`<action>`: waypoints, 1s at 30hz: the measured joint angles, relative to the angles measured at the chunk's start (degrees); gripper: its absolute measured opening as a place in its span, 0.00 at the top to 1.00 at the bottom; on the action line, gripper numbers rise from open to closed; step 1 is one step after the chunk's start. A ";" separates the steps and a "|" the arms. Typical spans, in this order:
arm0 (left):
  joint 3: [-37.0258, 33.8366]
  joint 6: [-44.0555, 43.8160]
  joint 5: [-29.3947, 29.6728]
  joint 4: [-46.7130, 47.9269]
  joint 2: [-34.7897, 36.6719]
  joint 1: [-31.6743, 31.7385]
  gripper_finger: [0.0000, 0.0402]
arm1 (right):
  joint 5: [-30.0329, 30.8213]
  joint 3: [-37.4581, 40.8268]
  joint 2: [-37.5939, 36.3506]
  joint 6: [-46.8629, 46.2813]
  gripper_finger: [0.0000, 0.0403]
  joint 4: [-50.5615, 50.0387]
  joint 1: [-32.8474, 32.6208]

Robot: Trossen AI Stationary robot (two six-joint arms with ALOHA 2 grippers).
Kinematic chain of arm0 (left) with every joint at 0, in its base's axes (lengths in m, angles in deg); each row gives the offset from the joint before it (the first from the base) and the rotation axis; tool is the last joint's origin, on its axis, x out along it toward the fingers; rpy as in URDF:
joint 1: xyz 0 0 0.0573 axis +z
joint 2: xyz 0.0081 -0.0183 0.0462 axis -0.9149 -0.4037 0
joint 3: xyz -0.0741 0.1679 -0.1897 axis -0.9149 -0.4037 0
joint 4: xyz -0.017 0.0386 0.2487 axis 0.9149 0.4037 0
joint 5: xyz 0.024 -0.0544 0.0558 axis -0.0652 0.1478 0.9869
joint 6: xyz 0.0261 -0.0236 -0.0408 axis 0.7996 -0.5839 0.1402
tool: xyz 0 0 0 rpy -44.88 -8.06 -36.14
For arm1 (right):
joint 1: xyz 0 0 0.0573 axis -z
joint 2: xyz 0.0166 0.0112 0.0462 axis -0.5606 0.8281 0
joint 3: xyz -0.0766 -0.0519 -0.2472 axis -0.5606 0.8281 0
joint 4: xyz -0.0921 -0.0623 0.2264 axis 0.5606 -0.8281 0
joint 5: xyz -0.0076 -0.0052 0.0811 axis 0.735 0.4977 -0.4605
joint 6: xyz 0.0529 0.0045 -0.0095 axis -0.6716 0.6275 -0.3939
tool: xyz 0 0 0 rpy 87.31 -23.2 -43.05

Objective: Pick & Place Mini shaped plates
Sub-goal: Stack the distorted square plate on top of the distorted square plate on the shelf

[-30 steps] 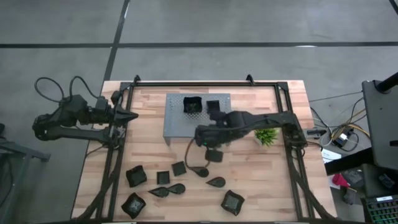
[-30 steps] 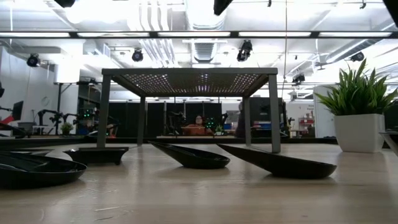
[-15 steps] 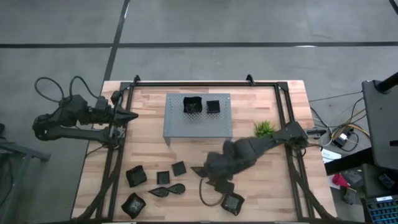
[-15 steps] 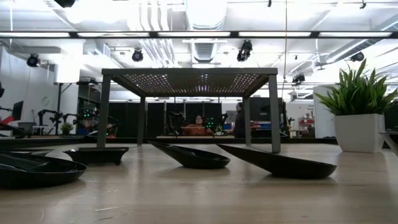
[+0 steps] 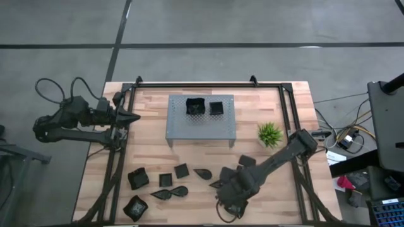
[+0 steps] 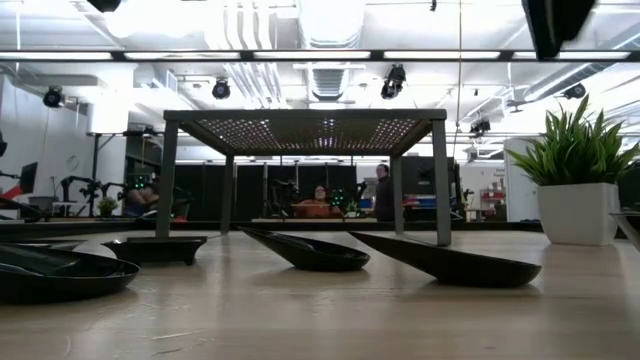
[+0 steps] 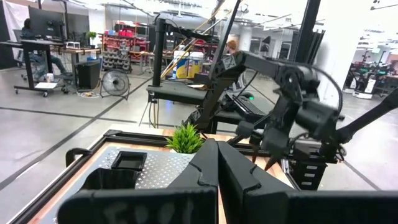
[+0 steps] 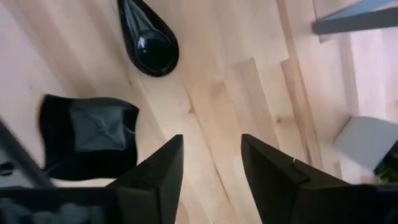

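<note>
You see the table [image 5: 158,151] from straight overhead, and level from its near edge. Both views share the perforated rack [image 5: 201,118]. Your wrist cameras look across at it and closely down at the table.

Robotics lab: robot arms [image 7: 292,106], workbenches [image 7: 37,50], strip lights [image 6: 320,55].

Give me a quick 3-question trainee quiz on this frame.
1. True or false: two plates sit on the rack.
2. Which gripper is open? A) left gripper B) right gripper
3. Fill in: the plant stands to the ___ of the rack, seen from above.

Key: 1 true; 2 B, nothing between its fingers, over bare table near a square plate and a teardrop plate; 3 right.
</note>
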 joint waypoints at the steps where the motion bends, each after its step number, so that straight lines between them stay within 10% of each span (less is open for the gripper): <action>1: 0.00 0.00 0.00 0.00 0.00 0.00 1.00 | -0.02 1.23 0.00 -0.02 0.60 0.98 -0.39; 30: 0.02 0.00 0.02 0.00 0.00 0.00 1.00 | -4.83 14.35 -0.50 -7.26 0.69 21.36 -5.28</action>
